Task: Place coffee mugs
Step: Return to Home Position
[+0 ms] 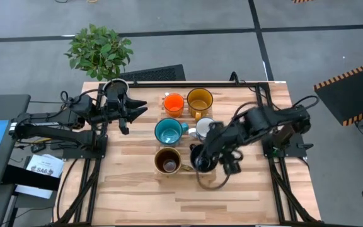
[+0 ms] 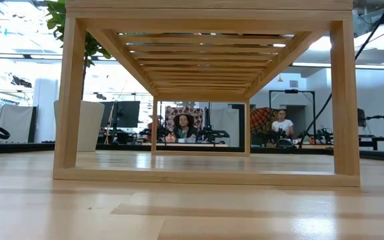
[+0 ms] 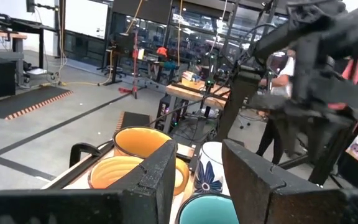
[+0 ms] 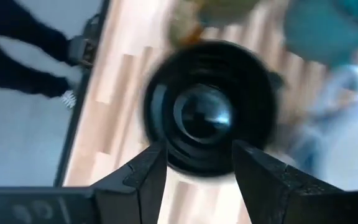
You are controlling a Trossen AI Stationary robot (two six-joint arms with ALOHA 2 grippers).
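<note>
Six mugs stand upright in a cluster at mid-table in the high view: orange (image 1: 174,103), amber-yellow (image 1: 200,99), teal (image 1: 168,131), white (image 1: 204,128), brown (image 1: 168,161) and black (image 1: 205,162). My right gripper (image 1: 201,159) hangs over the black mug, pointing down. In its wrist view the black mug (image 4: 210,115) shows from above, with the open fingers (image 4: 197,174) over its rim. My left gripper (image 1: 140,108) is open and raised, left of the orange mug. Its wrist view (image 3: 194,180) looks over the teal (image 3: 207,210), white (image 3: 211,167), orange (image 3: 132,175) and amber-yellow (image 3: 143,142) mugs. My right gripper stands open over the black mug's rim (image 4: 194,167), coming from above and pointing down. Whether its fingers touch the rim I cannot tell. The mug stands upright on a slatted wooden rack.
A potted plant (image 1: 99,50) stands on the table's far left corner, and its pale round pot (image 1: 115,87) sits by the left arm. Bare wood lies along the table's near edge (image 1: 188,202). The low view shows a wooden frame (image 2: 205,93) and people in the room behind.
</note>
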